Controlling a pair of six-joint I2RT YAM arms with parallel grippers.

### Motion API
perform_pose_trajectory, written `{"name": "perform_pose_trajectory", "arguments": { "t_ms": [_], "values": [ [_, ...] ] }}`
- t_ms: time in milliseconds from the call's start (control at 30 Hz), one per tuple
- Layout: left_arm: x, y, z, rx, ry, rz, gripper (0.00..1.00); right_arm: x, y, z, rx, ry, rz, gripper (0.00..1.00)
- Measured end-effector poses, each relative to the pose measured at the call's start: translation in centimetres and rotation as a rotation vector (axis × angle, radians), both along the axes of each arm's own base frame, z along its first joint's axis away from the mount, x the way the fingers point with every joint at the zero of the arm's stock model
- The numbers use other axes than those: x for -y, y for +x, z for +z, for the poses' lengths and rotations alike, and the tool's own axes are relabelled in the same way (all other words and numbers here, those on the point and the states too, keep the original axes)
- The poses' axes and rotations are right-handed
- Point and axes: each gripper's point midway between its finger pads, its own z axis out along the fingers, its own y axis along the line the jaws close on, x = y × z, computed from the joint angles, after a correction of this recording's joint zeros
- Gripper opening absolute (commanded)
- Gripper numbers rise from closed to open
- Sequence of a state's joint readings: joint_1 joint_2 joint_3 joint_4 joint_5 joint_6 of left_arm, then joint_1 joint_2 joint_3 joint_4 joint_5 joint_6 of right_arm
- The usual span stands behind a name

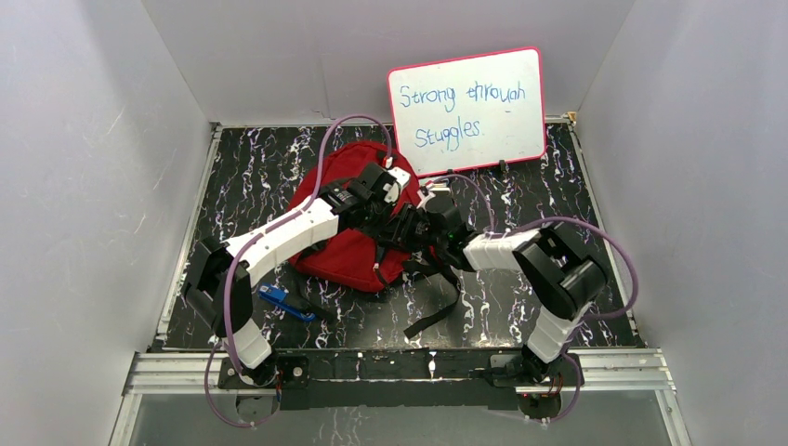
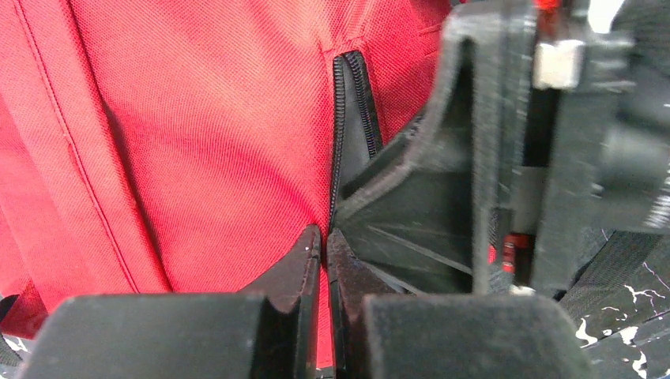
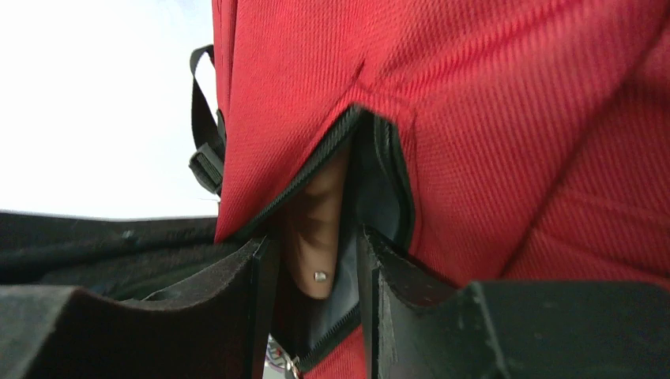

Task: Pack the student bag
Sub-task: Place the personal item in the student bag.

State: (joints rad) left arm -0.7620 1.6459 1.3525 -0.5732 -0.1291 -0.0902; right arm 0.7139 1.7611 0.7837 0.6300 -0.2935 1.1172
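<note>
The student bag [image 1: 339, 249] is a red backpack lying in the middle of the table. My left gripper [image 2: 325, 237] is shut on the red fabric edge beside its black zipper [image 2: 351, 103], holding the pocket mouth. My right gripper [image 3: 312, 245] stands open at that unzipped pocket. A tan wallet [image 3: 318, 225] with a small metal snap sits between its fingers, partly inside the grey-lined opening, with gaps on both sides. In the top view both grippers meet over the bag's right side, the left gripper [image 1: 386, 200] and the right gripper [image 1: 418, 226].
A pink-framed whiteboard [image 1: 467, 110] with blue writing leans against the back wall, just behind the bag. A small blue object [image 1: 279, 299] lies on the table near the left arm's base. Black bag straps [image 1: 437, 307] trail toward the front edge.
</note>
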Motion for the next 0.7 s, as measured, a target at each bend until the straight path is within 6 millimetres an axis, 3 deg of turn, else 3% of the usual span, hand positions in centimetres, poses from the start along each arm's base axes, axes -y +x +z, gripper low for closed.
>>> {"name": "perform_pose_trajectory", "arguments": {
  "t_ms": [433, 567, 700],
  "values": [
    [0.2, -0.1, -0.3, -0.002, -0.008, -0.006, 0.0, 5.5, -2.5, 0.4, 0.091, -0.202, -0.048, 0.44],
    [0.8, -0.4, -0.5, -0.019, -0.034, -0.026, 0.2, 6.9, -2.4, 0.8, 0.127, -0.253, -0.082, 0.44],
    [2.6, -1.1, -0.5, -0.046, -0.11, -0.07, 0.39, 8.0, -2.2, 1.0, 0.162, -0.306, -0.106, 0.45]
  ]
}}
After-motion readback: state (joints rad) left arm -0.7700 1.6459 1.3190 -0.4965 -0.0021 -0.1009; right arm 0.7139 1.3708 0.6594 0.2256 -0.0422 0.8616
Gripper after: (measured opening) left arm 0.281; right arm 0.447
